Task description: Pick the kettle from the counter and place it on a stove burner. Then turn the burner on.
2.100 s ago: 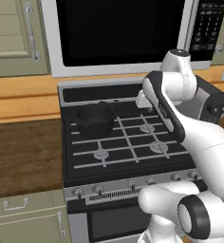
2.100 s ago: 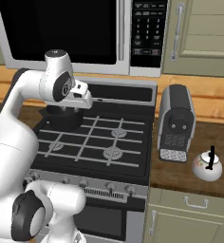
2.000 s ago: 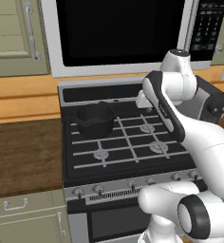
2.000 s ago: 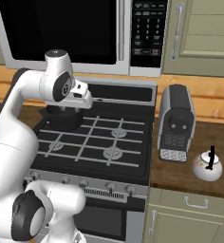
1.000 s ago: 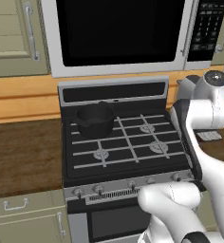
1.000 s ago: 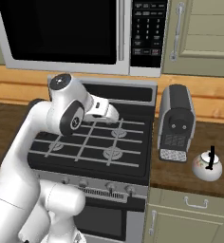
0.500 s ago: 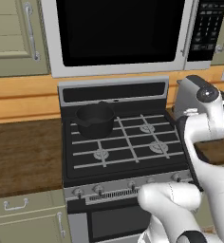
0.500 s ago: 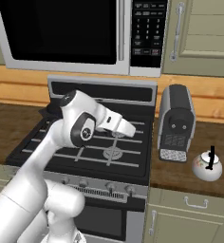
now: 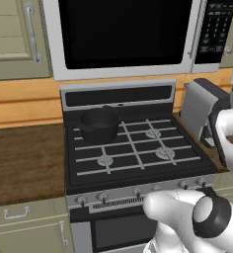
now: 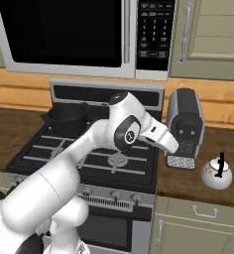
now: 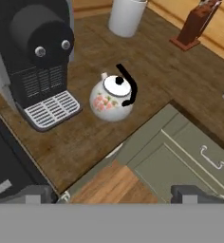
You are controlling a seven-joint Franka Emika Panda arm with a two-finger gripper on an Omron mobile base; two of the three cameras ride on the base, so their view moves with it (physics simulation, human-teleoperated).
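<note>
The kettle [image 11: 113, 98] stands upright on the wood surface [image 11: 180, 80], just beside the coffee machine [image 11: 35, 57] and near the cabinet edge. In the hand view the jaws are spread wide, empty, well short of the kettle, which sits between and beyond them.

The kettle [image 10: 216, 173] stands on the tabletop [image 10: 198, 184], just right of the coffee machine [image 10: 184, 128]. The stove [image 10: 104, 158] lies left of that machine, with a pot [image 9: 98, 124] on its back-left burner. My pincer [image 11: 112, 193] hangs above the tabletop's front edge.
</note>
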